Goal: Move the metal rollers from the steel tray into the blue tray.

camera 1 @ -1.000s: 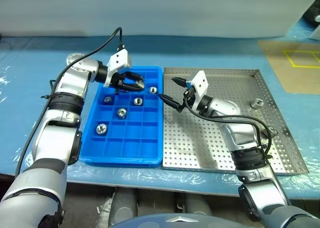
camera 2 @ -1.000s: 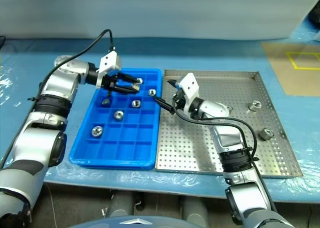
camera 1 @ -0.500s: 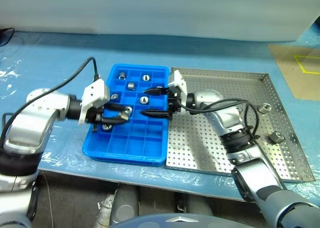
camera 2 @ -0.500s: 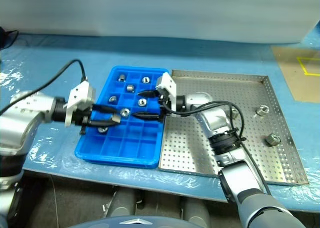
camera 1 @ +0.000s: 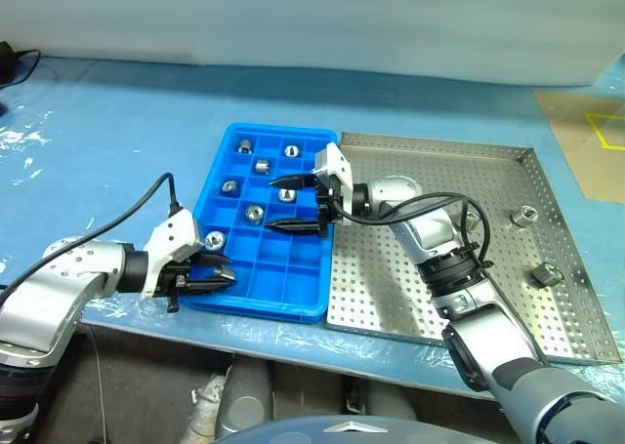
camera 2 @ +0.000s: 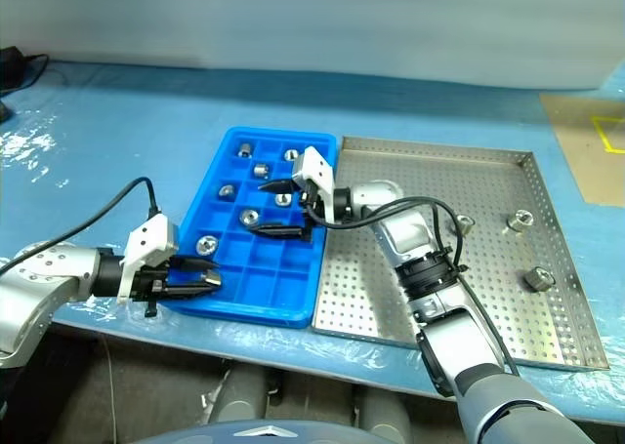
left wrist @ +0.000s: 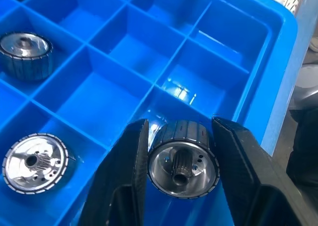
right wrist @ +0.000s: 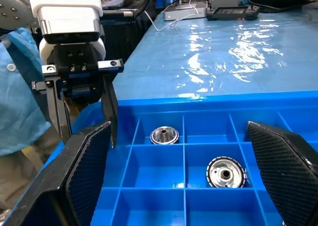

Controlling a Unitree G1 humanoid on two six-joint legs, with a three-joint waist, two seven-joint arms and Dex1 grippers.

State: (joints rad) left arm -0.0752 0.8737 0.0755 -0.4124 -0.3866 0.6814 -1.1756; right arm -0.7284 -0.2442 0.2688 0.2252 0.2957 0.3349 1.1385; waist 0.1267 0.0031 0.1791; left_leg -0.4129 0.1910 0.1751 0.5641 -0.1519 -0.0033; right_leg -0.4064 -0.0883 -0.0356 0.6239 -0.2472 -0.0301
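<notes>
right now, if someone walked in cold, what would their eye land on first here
Probably the bright blue tray with metal rollers scattered through its compartments, beside the steel tray, where two rollers lie near the right rim. Next, the left gripper clamping a roller over the blue tray's near left corner. The right gripper hangs wide open over that tray's right side.

The left hand [camera 1: 217, 276] sits low at the near left, pointing right, its two black fingers [left wrist: 121, 186] clamped on a roller [left wrist: 183, 159]; the right hand [camera 1: 291, 204] reaches leftward, nearly level, fingers spread wide and holding nothing.
</notes>
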